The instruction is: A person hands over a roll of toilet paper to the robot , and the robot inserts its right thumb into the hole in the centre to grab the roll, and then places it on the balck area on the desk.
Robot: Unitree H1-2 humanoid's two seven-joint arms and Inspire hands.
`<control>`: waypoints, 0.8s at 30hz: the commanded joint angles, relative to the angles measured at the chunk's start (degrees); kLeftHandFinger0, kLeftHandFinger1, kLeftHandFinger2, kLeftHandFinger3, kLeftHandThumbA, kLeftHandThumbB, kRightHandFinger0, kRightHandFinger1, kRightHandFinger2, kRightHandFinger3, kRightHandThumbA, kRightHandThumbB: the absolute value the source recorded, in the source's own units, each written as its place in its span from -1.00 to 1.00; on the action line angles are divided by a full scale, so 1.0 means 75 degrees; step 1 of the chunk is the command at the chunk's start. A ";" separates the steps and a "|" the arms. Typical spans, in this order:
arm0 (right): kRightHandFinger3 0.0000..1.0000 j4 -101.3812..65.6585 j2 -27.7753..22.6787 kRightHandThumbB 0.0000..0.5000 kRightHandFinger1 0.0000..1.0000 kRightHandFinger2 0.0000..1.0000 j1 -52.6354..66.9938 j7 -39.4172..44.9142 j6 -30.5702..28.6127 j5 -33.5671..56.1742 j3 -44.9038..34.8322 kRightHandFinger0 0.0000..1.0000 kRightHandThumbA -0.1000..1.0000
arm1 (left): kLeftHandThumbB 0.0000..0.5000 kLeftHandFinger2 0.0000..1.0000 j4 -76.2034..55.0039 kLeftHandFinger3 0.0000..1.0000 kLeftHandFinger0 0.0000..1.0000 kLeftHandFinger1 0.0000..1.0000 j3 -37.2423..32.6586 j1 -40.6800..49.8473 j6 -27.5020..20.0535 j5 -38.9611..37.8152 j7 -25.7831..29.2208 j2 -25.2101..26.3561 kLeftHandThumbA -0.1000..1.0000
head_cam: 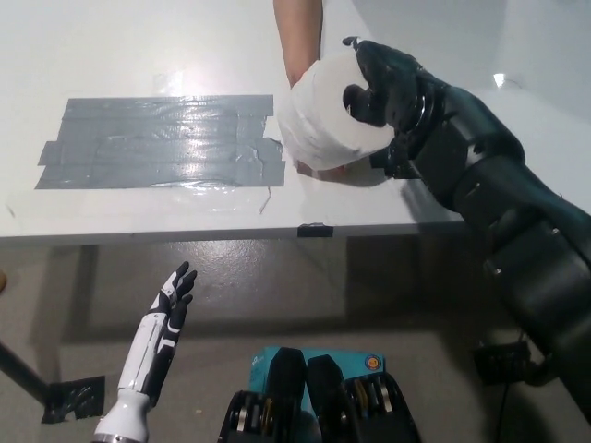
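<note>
Roll (323, 125) held just above the desk (138, 46) near its front edge, to the right of the grey tape patch (162, 141), cupped from beneath by a person's hand (323, 166) whose forearm (300, 32) reaches in from the top. Right hand (388, 83) closed on roll, black thumb pushed into the centre hole (355, 95), other fingers (374, 55) wrapped over the far side. Left hand (174, 293) hanging low below the desk edge at lower left, fingers spread, holding nothing
</note>
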 commanded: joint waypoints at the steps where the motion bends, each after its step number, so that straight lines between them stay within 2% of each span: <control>1: 1.00 0.0033 0.0105 0.16 1.00 1.00 -0.0131 0.0119 -0.0135 0.0006 -0.0066 0.99 0.08 | -0.15 1.00 -0.0268 1.00 1.00 1.00 -0.0046 -0.0094 -0.0278 0.0088 0.0055 0.0097 1.00; 2: 0.69 0.0030 0.0102 -0.02 0.76 0.76 -0.0069 0.0185 -0.0175 -0.0064 -0.0004 0.58 -0.43 | -0.19 1.00 -0.0226 1.00 1.00 1.00 -0.0051 -0.0116 -0.0341 0.0093 0.0064 0.0104 1.00; 3: 0.53 0.0029 0.0098 0.05 0.62 0.66 -0.0059 0.0195 -0.0190 -0.0082 0.0012 0.38 -0.62 | -0.20 1.00 -0.0210 1.00 1.00 1.00 -0.0052 -0.0128 -0.0359 0.0093 0.0067 0.0103 1.00; 4: 0.32 0.0027 0.0090 -0.02 0.45 0.50 -0.0038 0.0182 -0.0229 -0.0128 0.0055 0.16 -0.92 | -0.21 1.00 -0.0184 1.00 1.00 1.00 -0.0055 -0.0151 -0.0381 0.0090 0.0072 0.0102 1.00; 5: -0.04 0.0027 0.0082 -0.12 0.12 0.16 0.0040 0.0120 -0.0301 -0.0191 0.0114 -0.22 -0.98 | -0.18 1.00 -0.0184 1.00 1.00 1.00 -0.0057 -0.0175 -0.0381 0.0097 0.0070 0.0110 1.00; 6: -0.52 0.0029 0.0076 -0.14 -0.40 -0.37 0.0087 0.0083 -0.0325 -0.0157 0.0076 -0.75 -1.00 | -0.17 1.00 -0.0193 1.00 1.00 1.00 -0.0060 -0.0194 -0.0360 0.0101 0.0063 0.0115 1.00; 7: -0.49 0.0034 0.0075 -0.13 -0.54 -0.32 0.0129 0.0075 -0.0324 -0.0045 -0.0034 -0.94 -1.00 | -0.16 1.00 -0.0193 1.00 1.00 1.00 -0.0058 -0.0209 -0.0341 0.0109 0.0062 0.0121 1.00; 8: -0.24 0.0038 0.0071 -0.13 -0.43 0.02 0.0171 0.0113 -0.0302 0.0076 -0.0160 -1.00 -1.00 | -0.16 1.00 -0.0182 1.00 1.00 1.00 -0.0057 -0.0221 -0.0336 0.0131 0.0070 0.0129 1.00; 9: -0.02 0.0038 0.0066 -0.18 -0.40 0.20 0.0194 0.0151 -0.0276 0.0126 -0.0230 -1.00 -1.00 | -0.16 1.00 -0.0183 1.00 1.00 1.00 -0.0061 -0.0215 -0.0332 0.0146 0.0074 0.0130 1.00; 10: 0.51 0.0038 0.0047 -0.22 -0.26 0.53 0.0184 0.0215 -0.0185 0.0220 -0.0350 -0.98 -1.00 | -0.14 1.00 -0.0211 1.00 1.00 1.00 -0.0062 -0.0223 -0.0284 0.0157 0.0068 0.0133 1.00; 11: 0.49 0.0037 0.0028 -0.12 -0.06 0.67 0.0171 0.0268 -0.0120 0.0291 -0.0448 -0.84 -1.00 | -0.14 1.00 -0.0230 1.00 1.00 1.00 -0.0064 -0.0233 -0.0247 0.0149 0.0054 0.0137 1.00; 12: 0.59 0.0036 -0.0007 -0.19 0.03 0.68 0.0168 0.0363 -0.0141 0.0418 -0.0599 -0.72 -1.00 | -0.14 1.00 -0.0238 1.00 1.00 1.00 -0.0064 -0.0246 -0.0230 0.0154 0.0047 0.0148 1.00; 13: 0.57 0.0029 -0.0036 -0.20 -0.08 0.57 0.0171 0.0428 -0.0180 0.0508 -0.0704 -0.79 -1.00 | -0.14 1.00 -0.0244 1.00 1.00 1.00 -0.0065 -0.0253 -0.0217 0.0154 0.0039 0.0158 1.00; 14: 0.57 0.0008 -0.0118 -0.19 -0.12 0.59 0.0188 0.0593 -0.0319 0.0758 -0.0990 -0.83 -1.00 | -0.15 1.00 -0.0244 1.00 1.00 1.00 -0.0062 -0.0291 -0.0201 0.0158 0.0034 0.0174 1.00; 15: 0.83 0.0001 -0.0168 -0.18 -0.03 0.77 0.0200 0.0668 -0.0239 0.1027 -0.1313 -0.87 -1.00 | -0.17 1.00 -0.0233 1.00 1.00 1.00 -0.0063 -0.0305 -0.0225 0.0195 0.0056 0.0181 1.00; 16: 1.00 0.0007 -0.0198 -0.17 -0.16 0.84 0.0198 0.0744 -0.0115 0.1277 -0.1627 -0.97 -1.00 | -0.18 1.00 -0.0212 1.00 1.00 1.00 -0.0065 -0.0319 -0.0253 0.0208 0.0068 0.0181 1.00; 17: 1.00 0.0018 -0.0240 -0.19 -0.10 0.93 0.0196 0.0862 0.0051 0.1663 -0.2110 -0.99 -1.00 | -0.18 1.00 -0.0198 1.00 1.00 1.00 -0.0066 -0.0340 -0.0242 0.0190 0.0055 0.0191 1.00; 18: 1.00 0.0019 -0.0244 -0.17 0.07 0.98 0.0198 0.0876 0.0077 0.1680 -0.2230 -0.98 -1.00 | -0.18 1.00 -0.0204 1.00 1.00 1.00 -0.0067 -0.0341 -0.0227 0.0184 0.0048 0.0197 1.00; 19: 1.00 0.0026 -0.0274 -0.01 0.13 0.86 0.0200 0.0794 0.0224 0.1939 -0.2676 -0.94 -1.00 | -0.17 1.00 -0.0210 1.00 1.00 1.00 -0.0070 -0.0365 -0.0161 0.0175 0.0031 0.0203 1.00; 20: 1.00 0.0031 -0.0303 0.02 0.12 0.84 0.0208 0.0789 0.0302 0.2077 -0.2906 -0.93 -1.00 | -0.17 1.00 -0.0223 1.00 1.00 1.00 -0.0074 -0.0364 -0.0145 0.0168 0.0028 0.0197 1.00; 21: 1.00 0.0020 -0.0347 0.07 0.00 0.74 0.0249 0.0803 0.0402 0.2460 -0.3426 -1.00 -1.00 | -0.17 1.00 -0.0243 1.00 1.00 1.00 -0.0073 -0.0358 -0.0131 0.0173 0.0023 0.0213 1.00; 22: 1.00 0.0017 -0.0376 -0.09 -0.07 0.72 0.0282 0.0933 0.0453 0.3008 -0.4058 -1.00 -1.00 | -0.17 1.00 -0.0244 1.00 1.00 1.00 -0.0066 -0.0371 -0.0117 0.0149 0.0015 0.0217 1.00; 23: 1.00 0.0016 -0.0410 -0.15 -0.04 0.75 0.0316 0.1072 0.0507 0.3443 -0.4584 -1.00 -1.00 | -0.18 1.00 -0.0237 1.00 1.00 1.00 -0.0065 -0.0384 -0.0118 0.0150 0.0014 0.0221 1.00; 24: 1.00 0.0017 -0.0461 -0.10 -0.01 0.85 0.0369 0.1205 0.0644 0.4035 -0.5337 -1.00 -1.00 | -0.20 1.00 -0.0228 1.00 1.00 1.00 -0.0064 -0.0403 -0.0116 0.0183 0.0021 0.0235 1.00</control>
